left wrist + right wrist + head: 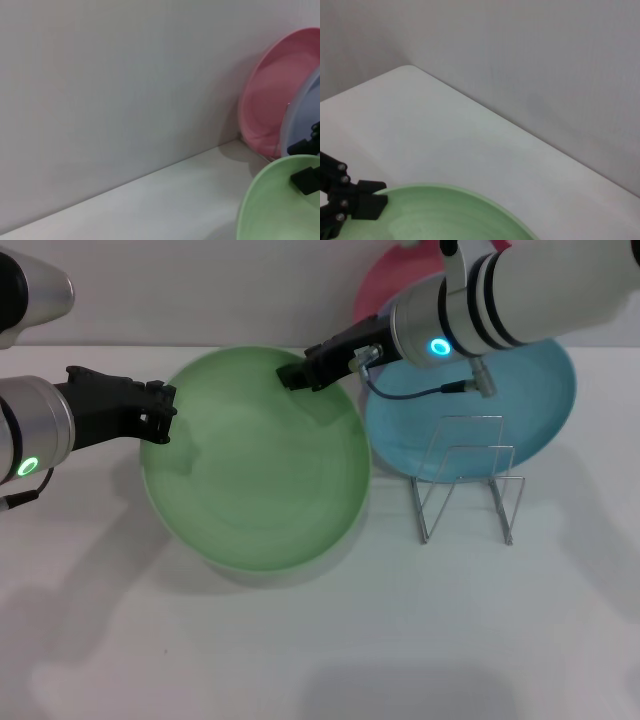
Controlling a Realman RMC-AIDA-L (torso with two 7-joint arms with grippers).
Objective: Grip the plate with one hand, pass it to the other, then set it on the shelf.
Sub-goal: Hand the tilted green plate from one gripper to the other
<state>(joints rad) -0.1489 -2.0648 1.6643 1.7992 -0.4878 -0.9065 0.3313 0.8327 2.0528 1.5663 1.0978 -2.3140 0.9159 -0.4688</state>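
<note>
Holding the plate (pixel 255 465) just left of the shelf (pixel 465 480), the left end effector (pixel 160 415) clenches the rim and the right end effector (pixel 298 372) is closing on the opposite rim mid-handover, so the left should release once the right grips.

Left end effector (pixel 160 412) clamped, right end effector (pixel 298 372) closing

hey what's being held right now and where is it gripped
The green plate, held by its rim at one place: the left gripper grips the left edge, the right gripper is still closing on the far edge.

Three plates: green (pixel 255 465), blue (pixel 540 405), pink (pixel 270 95); one rack (pixel 468 480).
</note>
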